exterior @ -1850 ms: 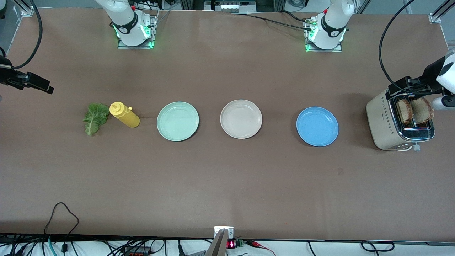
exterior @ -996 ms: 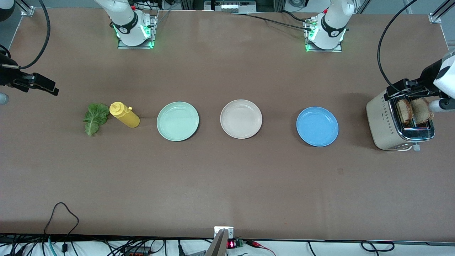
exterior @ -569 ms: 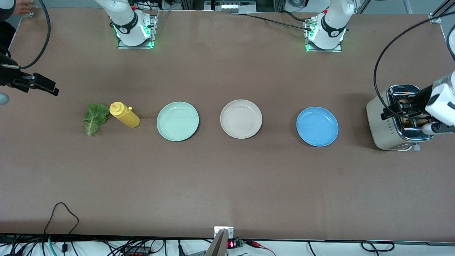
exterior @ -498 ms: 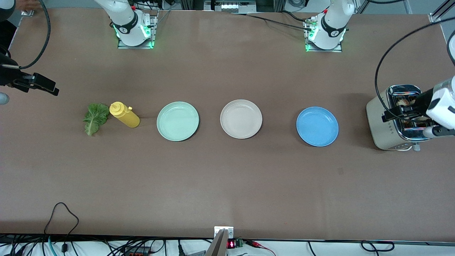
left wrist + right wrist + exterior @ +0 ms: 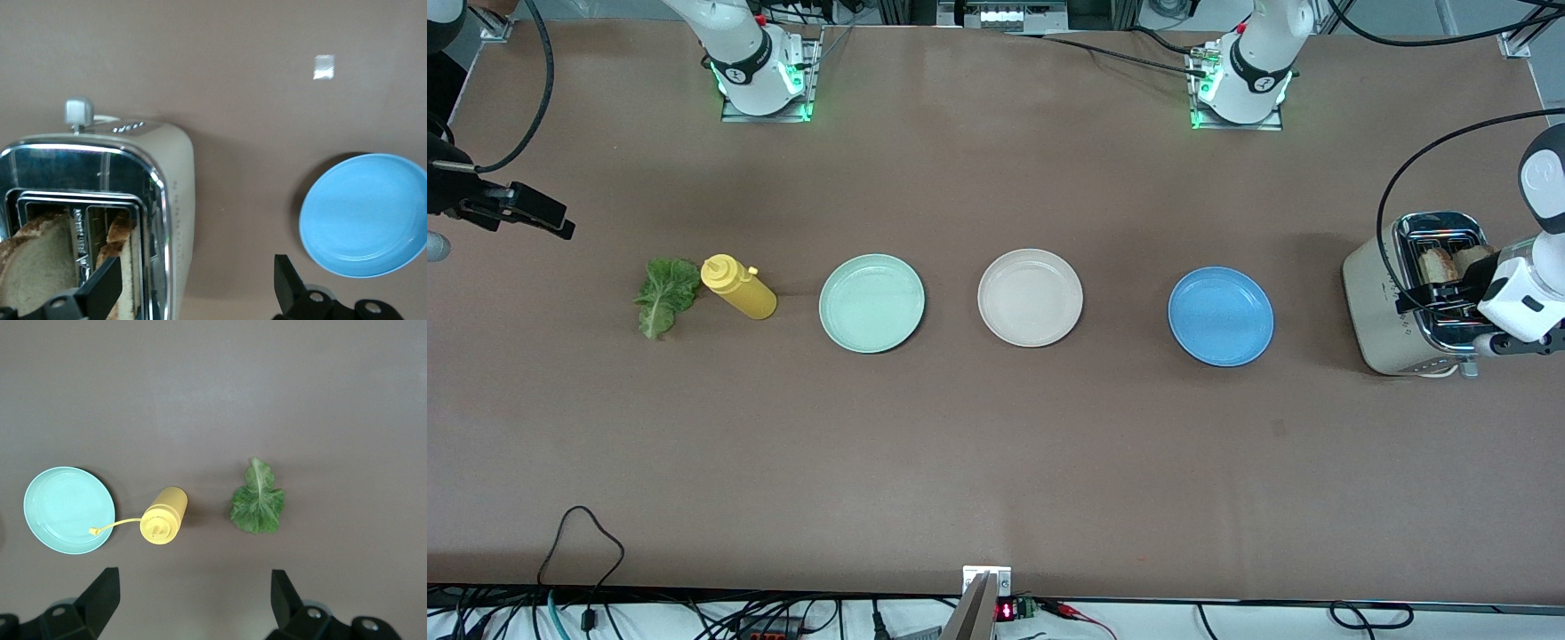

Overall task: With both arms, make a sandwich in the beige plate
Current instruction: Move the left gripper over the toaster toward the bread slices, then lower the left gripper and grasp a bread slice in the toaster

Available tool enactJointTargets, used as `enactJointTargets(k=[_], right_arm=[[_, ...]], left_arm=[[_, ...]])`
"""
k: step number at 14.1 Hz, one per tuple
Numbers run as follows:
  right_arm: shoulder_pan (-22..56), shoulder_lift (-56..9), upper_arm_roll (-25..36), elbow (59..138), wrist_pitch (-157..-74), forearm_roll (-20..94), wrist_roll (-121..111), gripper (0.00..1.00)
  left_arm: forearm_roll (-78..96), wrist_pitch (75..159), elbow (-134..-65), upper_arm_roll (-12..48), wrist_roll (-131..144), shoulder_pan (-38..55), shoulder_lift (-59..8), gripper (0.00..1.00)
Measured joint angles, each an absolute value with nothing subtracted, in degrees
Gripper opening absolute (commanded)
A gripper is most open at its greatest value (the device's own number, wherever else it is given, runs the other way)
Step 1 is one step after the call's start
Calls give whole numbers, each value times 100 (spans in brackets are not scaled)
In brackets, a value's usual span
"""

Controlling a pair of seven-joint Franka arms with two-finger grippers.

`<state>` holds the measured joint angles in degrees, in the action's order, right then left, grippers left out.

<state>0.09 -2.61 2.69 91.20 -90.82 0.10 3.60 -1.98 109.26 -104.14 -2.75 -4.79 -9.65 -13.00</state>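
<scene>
Two toasted bread slices (image 5: 1449,262) (image 5: 37,260) stand in the slots of a cream toaster (image 5: 1392,311) (image 5: 177,187) at the left arm's end of the table. My left gripper (image 5: 1436,300) (image 5: 195,280) hangs open over the toaster's plate-side edge, one finger above a slice, holding nothing. The green lettuce leaf (image 5: 665,293) (image 5: 257,503) lies flat near the right arm's end. My right gripper (image 5: 551,220) (image 5: 193,585) hovers open and empty over bare table close to the lettuce. The beige plate (image 5: 1030,297) sits in the middle of the table with nothing on it.
A mint green plate (image 5: 871,303) (image 5: 67,510) and a blue plate (image 5: 1221,316) (image 5: 367,213) flank the beige one. A yellow squeeze bottle (image 5: 738,286) (image 5: 163,517) stands between the lettuce and the mint plate. Cables run along the table's near edge.
My left gripper has swung across the top of the toaster toward the front camera, still open. The right gripper has barely shifted. Nothing on the table moved.
</scene>
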Motion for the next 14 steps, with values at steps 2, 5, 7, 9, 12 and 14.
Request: enactJointTargets(k=[2,5,7,9,12,14], right_arm=[[9,-261,269,9120,-9083,10,359,100],[11,-261,269,9120,-9083,10,360,100],[11,-261,269,9120,-9083,10,360,100],[11,-261,269,9120,-9083,10,360,100],[11,-261,269,9120,-9083,10,360,100],[11,-261,269,9120,-9083,10,360,100]], left_arm=[[-199,10944,-10524,-274,-504,-1003,-1268,100],[-207,10930,-10639,-263,-634,-1001,-1037,100],[-229,10920,-10816,-268,-765,-1062,-876,100],[-236,10921,-10974,-273,-1078,-1184,-826,100],[-241,10925,-11174,-278,-1437,-1344,-825,100],[-241,10933,-11308,-281,-1629,-1429,-826,100]])
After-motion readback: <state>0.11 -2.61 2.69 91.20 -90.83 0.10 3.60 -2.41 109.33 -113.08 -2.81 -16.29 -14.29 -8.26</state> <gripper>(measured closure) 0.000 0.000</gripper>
